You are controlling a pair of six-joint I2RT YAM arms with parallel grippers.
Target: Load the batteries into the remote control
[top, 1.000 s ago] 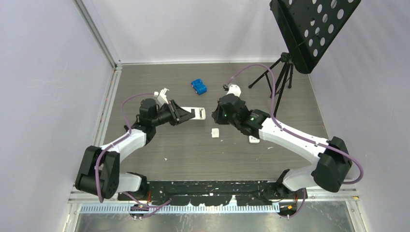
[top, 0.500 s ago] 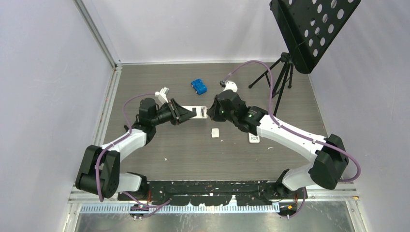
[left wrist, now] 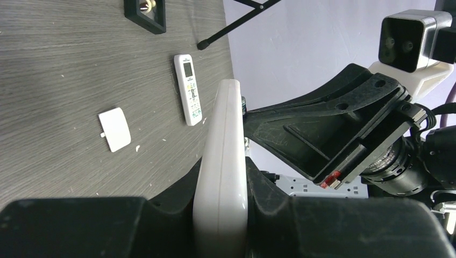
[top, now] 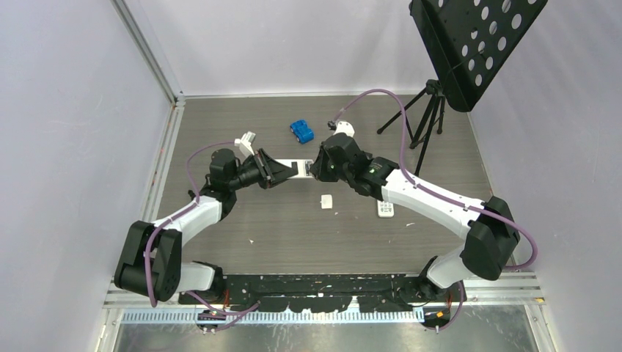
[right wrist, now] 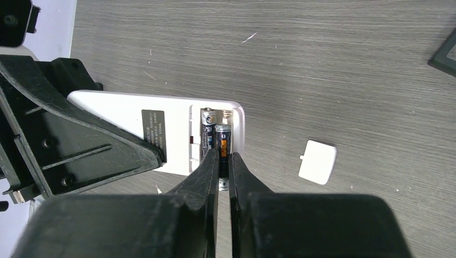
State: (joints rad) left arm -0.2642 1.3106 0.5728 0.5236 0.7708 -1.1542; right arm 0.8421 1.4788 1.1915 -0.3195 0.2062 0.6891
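one white cover and spare remote lie near remote control.

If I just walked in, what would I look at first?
The two robot arms meeting in the middle of the table: the left gripper holds a white remote control with its back open. The right gripper has its fingertips at the slot, beside two batteries already lying inside. A bright blue toy car sits just behind them.
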